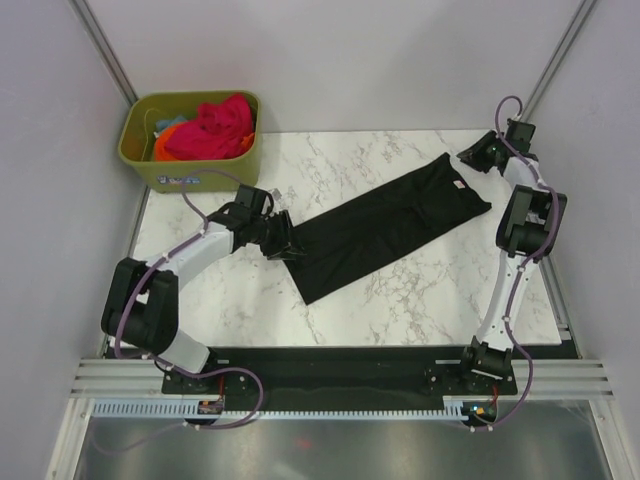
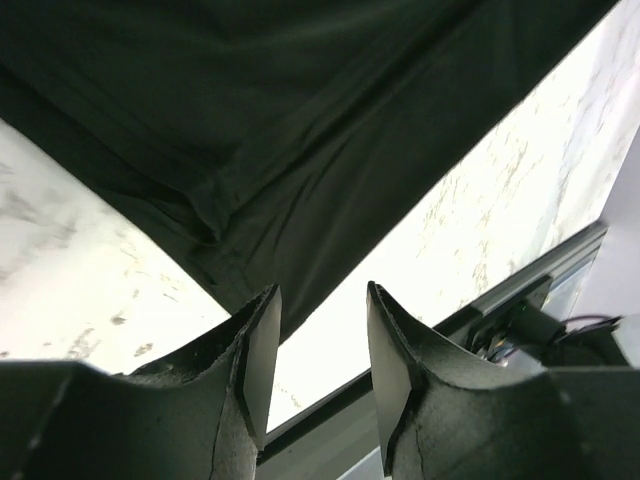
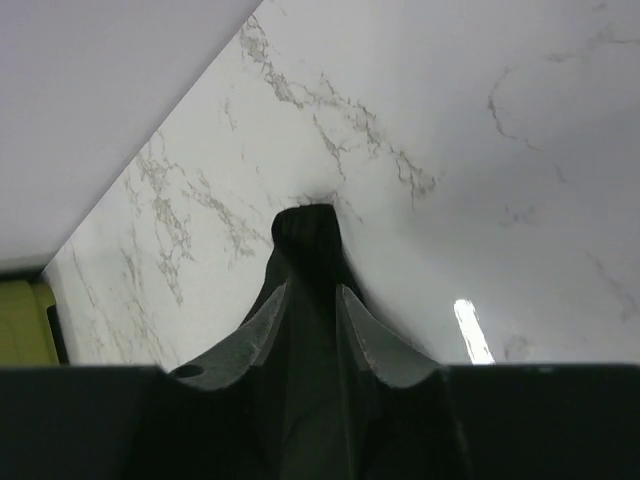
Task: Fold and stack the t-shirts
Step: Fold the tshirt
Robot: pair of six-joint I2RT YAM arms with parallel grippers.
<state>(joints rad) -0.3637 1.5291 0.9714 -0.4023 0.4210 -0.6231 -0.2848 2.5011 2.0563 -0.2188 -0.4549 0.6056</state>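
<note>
One black tee point(image 1: 395, 225) lies on the surface point(image 1: 450, 290) as a long narrow strip, running diagonally from near left to far right. More tees point(image 1: 212, 130) sit bunched in the bin point(image 1: 205, 172) at the far left corner. Left jaws stand spread at the strip's near end, with nothing between them. Right jaws, at the far end, are slightly parted and hold no cloth. The lengthwise folds look done, so the crosswise fold seems in hand. Next, each end needs a firm pinch, then one end must be carried over onto the other.
</note>
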